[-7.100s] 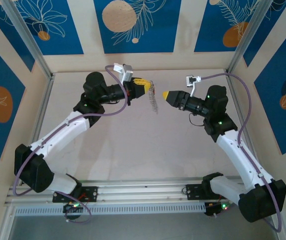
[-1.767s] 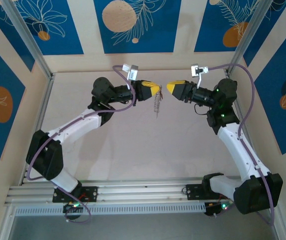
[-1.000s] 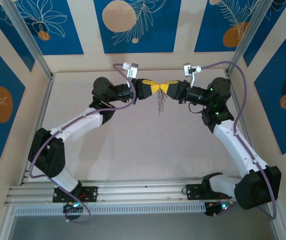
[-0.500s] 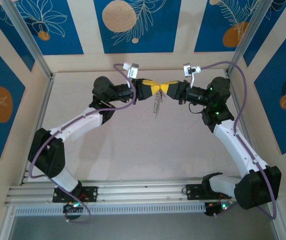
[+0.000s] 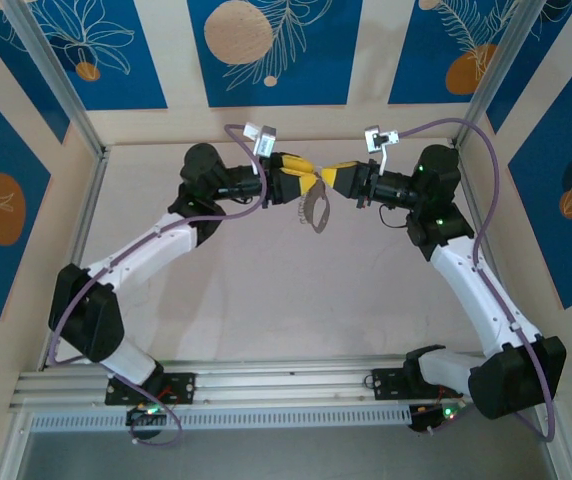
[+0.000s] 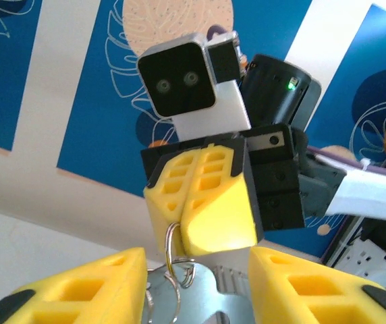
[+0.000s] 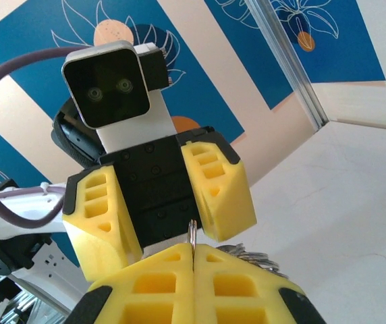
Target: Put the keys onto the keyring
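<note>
Top external: I see the whole keyring (image 5: 316, 211), a thin grey loop, hanging at 6 o'clock under the two tips, over the table's (image 5: 266, 300) 12 o'clock end | left wrist: up close, right gripper (image 6: 178, 233) pinches its silver ring tight; left gripper (image 6: 196, 266) fingers stand wide apart.
</note>
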Controlling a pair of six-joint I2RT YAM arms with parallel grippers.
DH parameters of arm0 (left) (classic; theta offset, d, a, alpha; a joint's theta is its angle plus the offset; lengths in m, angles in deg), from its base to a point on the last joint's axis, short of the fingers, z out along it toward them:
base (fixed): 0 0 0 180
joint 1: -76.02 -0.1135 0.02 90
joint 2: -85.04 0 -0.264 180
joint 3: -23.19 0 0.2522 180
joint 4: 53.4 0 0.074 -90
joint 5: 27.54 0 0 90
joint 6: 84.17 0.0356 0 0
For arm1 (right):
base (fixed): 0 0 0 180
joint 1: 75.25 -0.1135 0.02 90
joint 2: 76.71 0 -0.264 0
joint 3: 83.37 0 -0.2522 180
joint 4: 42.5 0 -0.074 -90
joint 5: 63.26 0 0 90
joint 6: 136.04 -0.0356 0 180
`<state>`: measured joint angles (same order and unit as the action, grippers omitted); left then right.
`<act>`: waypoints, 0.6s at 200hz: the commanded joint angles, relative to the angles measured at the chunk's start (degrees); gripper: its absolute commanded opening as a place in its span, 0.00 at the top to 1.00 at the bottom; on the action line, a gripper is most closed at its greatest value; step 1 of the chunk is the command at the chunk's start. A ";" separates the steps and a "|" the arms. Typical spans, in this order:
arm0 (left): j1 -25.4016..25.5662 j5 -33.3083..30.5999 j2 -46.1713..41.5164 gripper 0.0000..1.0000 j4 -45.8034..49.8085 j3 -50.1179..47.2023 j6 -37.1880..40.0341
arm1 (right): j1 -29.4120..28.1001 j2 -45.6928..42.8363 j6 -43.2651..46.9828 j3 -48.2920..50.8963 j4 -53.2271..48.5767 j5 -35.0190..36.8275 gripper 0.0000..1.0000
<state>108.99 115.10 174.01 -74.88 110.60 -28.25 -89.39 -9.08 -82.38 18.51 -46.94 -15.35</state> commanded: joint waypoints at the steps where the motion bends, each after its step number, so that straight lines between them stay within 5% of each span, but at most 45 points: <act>1: -1.39 1.13 -2.78 0.54 6.96 2.85 6.49 | 0.18 -0.84 6.54 -3.41 -7.73 1.23 1.00; 66: -2.83 3.09 -2.09 0.51 29.37 9.74 21.38 | -0.69 -0.27 17.32 -7.53 -20.00 3.68 1.00; 120: -2.85 6.54 0.91 0.50 34.37 13.52 22.99 | -2.78 0.48 21.96 -9.28 -24.59 5.42 1.00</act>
<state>106.61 118.42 173.31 -44.76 121.94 -7.95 -91.11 -8.97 -64.46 11.49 -68.12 -10.93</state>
